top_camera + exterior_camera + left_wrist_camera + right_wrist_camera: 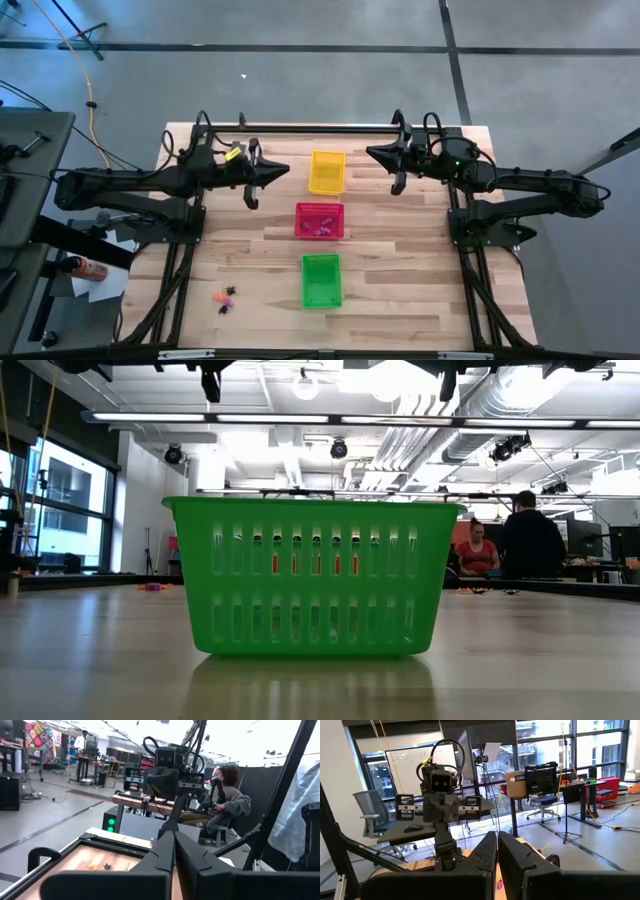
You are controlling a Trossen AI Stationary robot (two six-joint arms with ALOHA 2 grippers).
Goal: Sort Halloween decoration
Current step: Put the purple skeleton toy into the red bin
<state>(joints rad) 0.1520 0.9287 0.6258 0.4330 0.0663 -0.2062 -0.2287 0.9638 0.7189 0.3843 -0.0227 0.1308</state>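
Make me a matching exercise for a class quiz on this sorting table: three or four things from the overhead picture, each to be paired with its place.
Things:
1. yellow basket
2. red basket
3. green basket
4. loose trinkets

Places:
A. on the bare wood, on the left arm's side of the green basket
B. middle of the row of three
C. end of the row between the two pincers
D. end of the row farthest from the pincers

Pairs: 1-C, 2-B, 3-D, 4-A
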